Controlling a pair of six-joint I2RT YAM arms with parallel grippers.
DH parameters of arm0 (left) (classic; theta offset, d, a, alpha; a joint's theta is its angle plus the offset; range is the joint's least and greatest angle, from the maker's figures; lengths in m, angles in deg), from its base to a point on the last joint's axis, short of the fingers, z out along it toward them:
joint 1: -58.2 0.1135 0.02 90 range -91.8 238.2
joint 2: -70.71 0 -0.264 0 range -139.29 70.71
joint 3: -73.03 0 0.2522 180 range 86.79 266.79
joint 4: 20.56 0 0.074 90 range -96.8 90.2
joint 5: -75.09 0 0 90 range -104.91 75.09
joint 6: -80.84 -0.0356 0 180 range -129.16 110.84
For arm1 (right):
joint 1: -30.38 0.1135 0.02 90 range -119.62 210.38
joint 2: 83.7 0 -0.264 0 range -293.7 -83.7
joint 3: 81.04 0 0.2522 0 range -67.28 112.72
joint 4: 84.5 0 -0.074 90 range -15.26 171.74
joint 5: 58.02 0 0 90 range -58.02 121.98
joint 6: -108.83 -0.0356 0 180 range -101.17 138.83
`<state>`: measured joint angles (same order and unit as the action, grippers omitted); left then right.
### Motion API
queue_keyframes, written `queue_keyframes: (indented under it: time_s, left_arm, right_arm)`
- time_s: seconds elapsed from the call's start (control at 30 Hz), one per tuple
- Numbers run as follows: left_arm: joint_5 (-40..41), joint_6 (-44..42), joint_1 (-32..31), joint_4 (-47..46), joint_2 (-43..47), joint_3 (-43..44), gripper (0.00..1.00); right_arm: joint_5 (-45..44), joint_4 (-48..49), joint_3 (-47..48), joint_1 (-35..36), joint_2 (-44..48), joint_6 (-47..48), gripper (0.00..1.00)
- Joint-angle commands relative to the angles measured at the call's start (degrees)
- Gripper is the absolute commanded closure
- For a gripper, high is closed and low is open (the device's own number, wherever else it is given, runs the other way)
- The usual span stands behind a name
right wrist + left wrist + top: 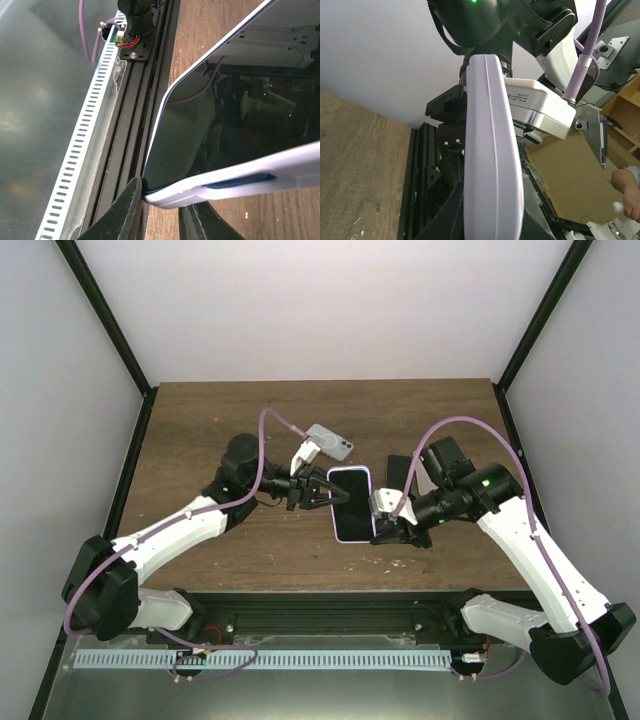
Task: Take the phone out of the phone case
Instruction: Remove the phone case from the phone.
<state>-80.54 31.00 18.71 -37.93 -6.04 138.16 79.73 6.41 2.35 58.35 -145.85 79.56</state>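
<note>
A phone with a dark screen (349, 498) sits in a lilac case (352, 536) and is held between both arms above the middle of the wooden table (200, 430). My left gripper (320, 491) is shut on the case's left long edge near its middle. In the left wrist view the lilac case edge (492, 150) runs up from between the dark fingers (437, 220). My right gripper (387, 527) is shut on the near right corner. In the right wrist view its fingers (127, 210) pinch the corner of the case (280, 172) below the glossy screen (200, 120).
A second pale grey phone or case (331, 443) with a camera cutout lies on the table behind the held phone. A dark flat object (398, 468) lies to its right. The black frame rail (330, 602) runs along the table's near edge.
</note>
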Motion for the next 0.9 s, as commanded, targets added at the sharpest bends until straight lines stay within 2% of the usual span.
queue_keyframes:
  time_s: [0.0, 0.27, 0.47, 0.6, 0.77, 0.87]
  left_arm:
    - [-4.7, 6.4, -2.4, 2.7, 0.1, 2.3, 1.0]
    - [-5.8, 5.8, -3.3, 5.1, -0.8, 3.6, 1.0]
    - [-5.9, 5.0, -4.3, 6.4, -1.0, 4.1, 1.0]
    - [-5.7, 3.7, -4.9, 8.4, -0.7, 4.2, 1.0]
    - [-4.7, 2.4, -5.4, 9.0, 0.5, 2.0, 1.0]
    - [-4.7, 5.8, -5.7, 2.1, 1.3, -1.2, 1.0]
  right_arm:
    - [-7.0, 12.0, -0.1, 0.5, 2.0, 5.9, 0.83]
    - [-11.3, 16.5, -3.2, 0.5, 3.7, 5.4, 0.8]
    - [-11.2, 20.2, -4.8, 0.4, 4.4, 2.4, 0.8]
    - [-11.6, 24.9, -4.9, 0.3, 3.7, -4.6, 0.83]
    - [-7.3, 30.4, -6.1, -1.0, 4.2, -15.3, 0.76]
    - [-5.8, 35.2, -7.9, -2.0, 4.2, -22.8, 0.73]
